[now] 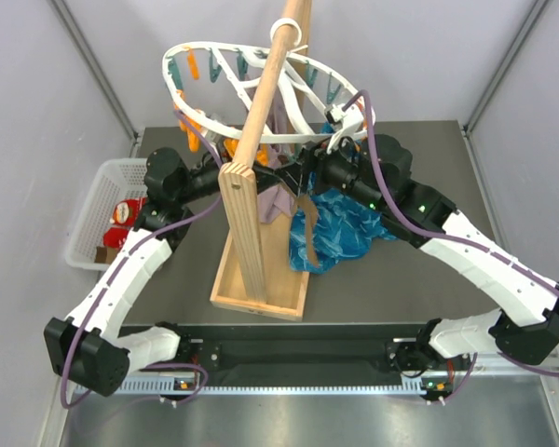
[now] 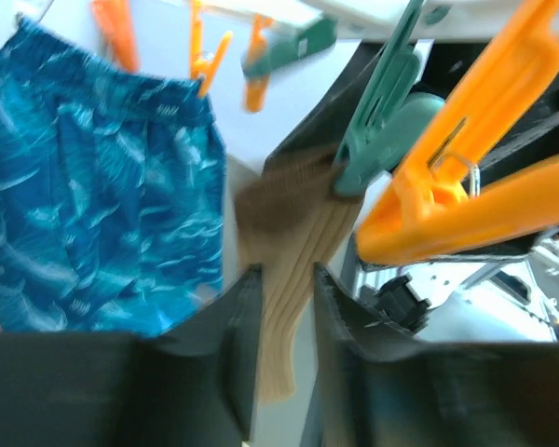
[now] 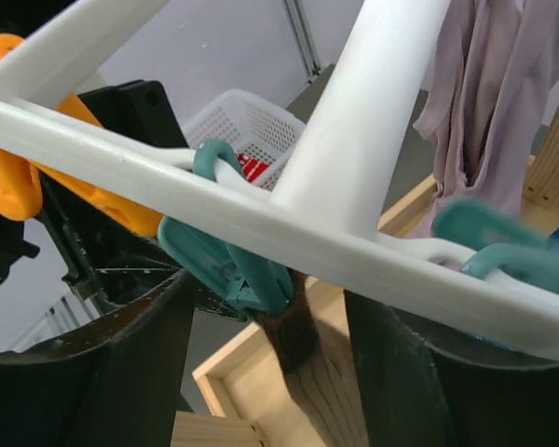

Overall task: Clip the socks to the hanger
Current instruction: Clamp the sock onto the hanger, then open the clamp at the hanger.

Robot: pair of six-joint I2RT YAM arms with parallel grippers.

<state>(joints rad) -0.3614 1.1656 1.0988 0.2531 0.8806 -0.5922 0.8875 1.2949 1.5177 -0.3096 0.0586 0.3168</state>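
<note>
One tan sock [image 2: 293,244], under teal peg [image 2: 382,112]

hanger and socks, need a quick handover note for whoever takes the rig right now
Left gripper: one finger on each side of the tan-brown sock; cannot tell if it is gripping.
Right gripper: open, straddling the tan-brown sock.
Done: the tan-brown sock hangs from a teal peg; the mauve sock is hanging too.
In the white basket: red packets.
</note>
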